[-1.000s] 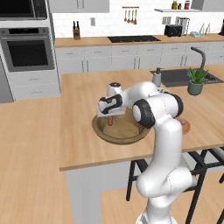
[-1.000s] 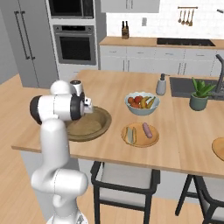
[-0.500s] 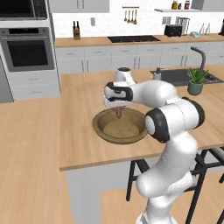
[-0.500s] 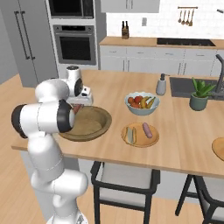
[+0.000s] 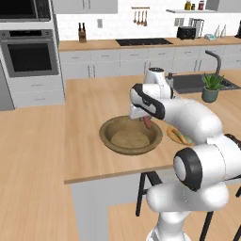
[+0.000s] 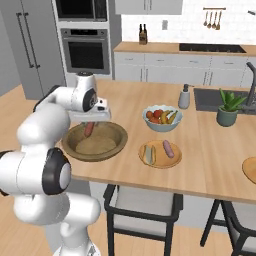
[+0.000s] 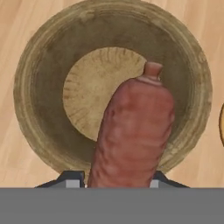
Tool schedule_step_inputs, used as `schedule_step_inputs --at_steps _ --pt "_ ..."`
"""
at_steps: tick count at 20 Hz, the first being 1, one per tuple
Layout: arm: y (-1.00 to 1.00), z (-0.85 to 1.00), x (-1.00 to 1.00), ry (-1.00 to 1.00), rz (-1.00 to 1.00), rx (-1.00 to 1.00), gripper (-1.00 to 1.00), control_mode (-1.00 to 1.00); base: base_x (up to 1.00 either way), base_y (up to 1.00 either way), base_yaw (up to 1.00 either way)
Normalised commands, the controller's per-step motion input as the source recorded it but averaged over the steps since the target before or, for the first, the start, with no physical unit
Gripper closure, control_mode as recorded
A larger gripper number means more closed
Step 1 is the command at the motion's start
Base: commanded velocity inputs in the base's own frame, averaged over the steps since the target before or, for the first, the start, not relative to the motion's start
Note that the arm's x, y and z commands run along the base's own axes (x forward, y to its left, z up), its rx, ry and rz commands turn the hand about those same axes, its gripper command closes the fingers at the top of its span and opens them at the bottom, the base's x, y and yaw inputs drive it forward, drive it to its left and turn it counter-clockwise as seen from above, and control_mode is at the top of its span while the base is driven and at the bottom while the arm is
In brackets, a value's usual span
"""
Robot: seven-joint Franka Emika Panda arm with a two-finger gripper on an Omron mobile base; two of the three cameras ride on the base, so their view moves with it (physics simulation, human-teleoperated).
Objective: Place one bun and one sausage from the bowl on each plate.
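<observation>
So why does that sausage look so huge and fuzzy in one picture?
Hand view: the sausage sits right at the lens, so it looms and looks soft against the bowl. Right base view: it looks small, hanging over the bowl. Lighting is flat, with no glare.

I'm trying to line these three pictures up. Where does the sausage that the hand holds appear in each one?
Left base view: sausage just right of centre, hanging under the hand above the wooden bowl's far right rim.
Right base view: left of centre, over the bowl's far left part.
Hand view: centre-bottom, pointing upward.
Shared landmark: the wooden bowl.
</observation>
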Motion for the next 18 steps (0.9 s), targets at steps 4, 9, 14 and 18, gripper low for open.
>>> schedule_step_inputs --at_steps 4,9,14,18 --pt "-0.19 0.23 -0.99 0.00 -0.03 -0.02 1.00 -1.00 0.00 0.00 0.00" --pt "-0.30 0.15 -0.56 0.00 -0.22 0.00 1.00 -1.00 0.00 0.00 0.00" --pt "-0.03 0.14 -0.06 0.00 -0.01 0.00 1.00 -1.00 0.00 0.00 0.00" --pt "0.00 0.01 0.00 0.00 0.00 0.00 1.00 1.00 -0.01 0.00 0.00"
